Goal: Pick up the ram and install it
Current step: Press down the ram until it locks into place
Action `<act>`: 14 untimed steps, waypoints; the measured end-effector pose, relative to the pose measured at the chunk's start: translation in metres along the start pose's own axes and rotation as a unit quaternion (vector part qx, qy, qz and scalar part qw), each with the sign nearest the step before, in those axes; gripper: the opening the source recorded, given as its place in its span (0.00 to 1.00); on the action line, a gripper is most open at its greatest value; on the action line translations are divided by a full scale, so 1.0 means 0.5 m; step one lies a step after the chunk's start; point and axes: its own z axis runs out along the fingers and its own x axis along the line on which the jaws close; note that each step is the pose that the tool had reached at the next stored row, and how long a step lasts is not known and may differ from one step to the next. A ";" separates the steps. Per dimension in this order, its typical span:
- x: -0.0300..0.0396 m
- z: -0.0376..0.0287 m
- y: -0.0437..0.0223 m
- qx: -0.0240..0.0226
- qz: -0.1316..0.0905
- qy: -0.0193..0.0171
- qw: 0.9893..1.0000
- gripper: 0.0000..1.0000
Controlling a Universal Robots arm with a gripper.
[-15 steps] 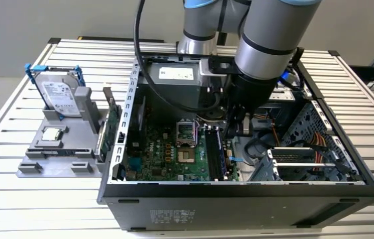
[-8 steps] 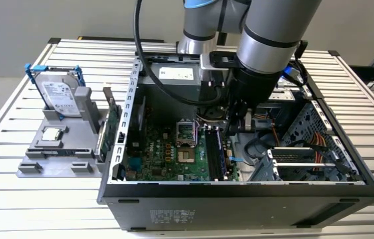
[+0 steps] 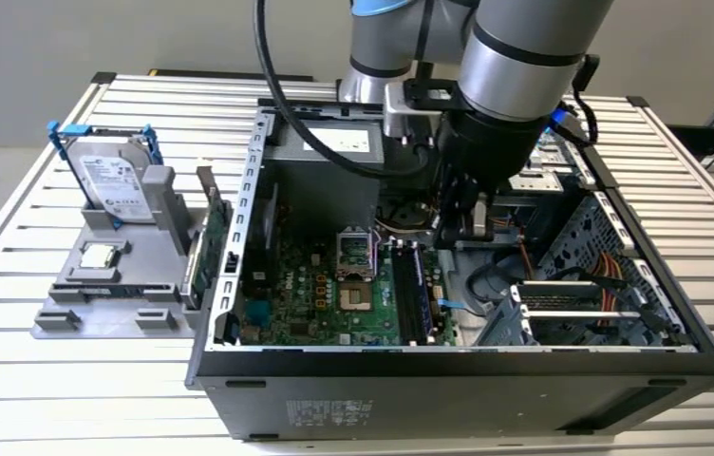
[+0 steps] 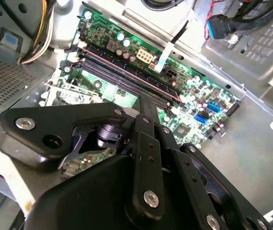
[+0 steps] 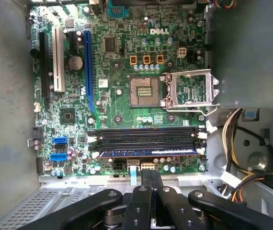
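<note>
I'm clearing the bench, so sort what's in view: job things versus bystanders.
Job: slim narrow ram stick in a motherboard slot; black robot gripper; black empty memory slots.
Lying about: silver boxy hard drive; small square silver chip; tall green expansion card.

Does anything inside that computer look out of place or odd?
The processor socket sits empty, its metal cover flipped open beside it. Nothing looks spilled or broken.

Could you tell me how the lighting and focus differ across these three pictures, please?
Exterior view: even, soft light, the case interior darker. First wrist view: motherboard evenly lit and crisp. Second wrist view: glare on the case metal, the gripper linkage dark up close.
</note>
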 end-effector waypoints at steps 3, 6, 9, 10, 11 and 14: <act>0.000 -0.013 0.000 0.000 0.000 0.000 1.000 0.00; 0.000 -0.022 0.001 0.000 0.000 0.000 1.000 0.00; 0.000 -0.029 0.001 0.000 0.000 0.000 1.000 0.00; 0.000 -0.029 0.001 0.000 0.000 0.000 1.000 0.00; 0.000 -0.029 0.001 0.000 0.000 0.000 1.000 0.00; 0.000 -0.031 0.001 0.000 0.000 0.000 1.000 0.00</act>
